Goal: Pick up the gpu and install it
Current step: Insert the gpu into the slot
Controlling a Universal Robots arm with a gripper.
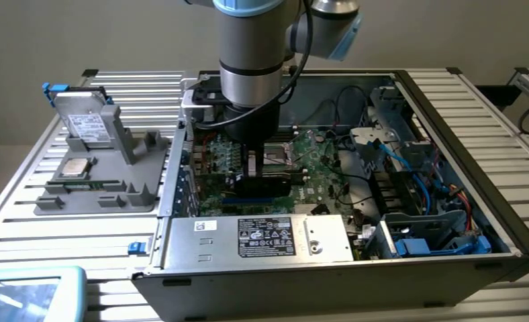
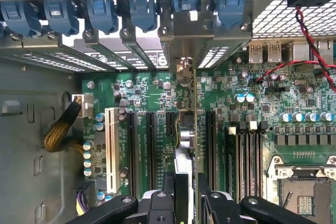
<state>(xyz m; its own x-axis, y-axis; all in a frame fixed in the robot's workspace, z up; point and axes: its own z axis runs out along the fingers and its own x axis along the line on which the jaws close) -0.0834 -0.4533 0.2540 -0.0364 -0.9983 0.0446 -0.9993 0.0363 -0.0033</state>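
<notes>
Honestly, I reckon the gpu (image 2: 184,136) is light and stiff but fragile, so pinch only its top edge, where my gripper (image 2: 185,184) is clamped on it now. Green board, black cooler, seen edge-on, upright over the motherboard (image 2: 147,103) slots inside the case (image 1: 336,295).

This looks like a robotics lab or test bench. The claw (image 1: 262,173) hangs inside an opened desktop computer case (image 1: 466,107), with the bare motherboard (image 1: 318,157) directly below it. Beyond the case wall nearest the claw, a grey fixture tray (image 1: 94,201) of loose components sits on a slatted aluminium table (image 1: 14,228).
</notes>
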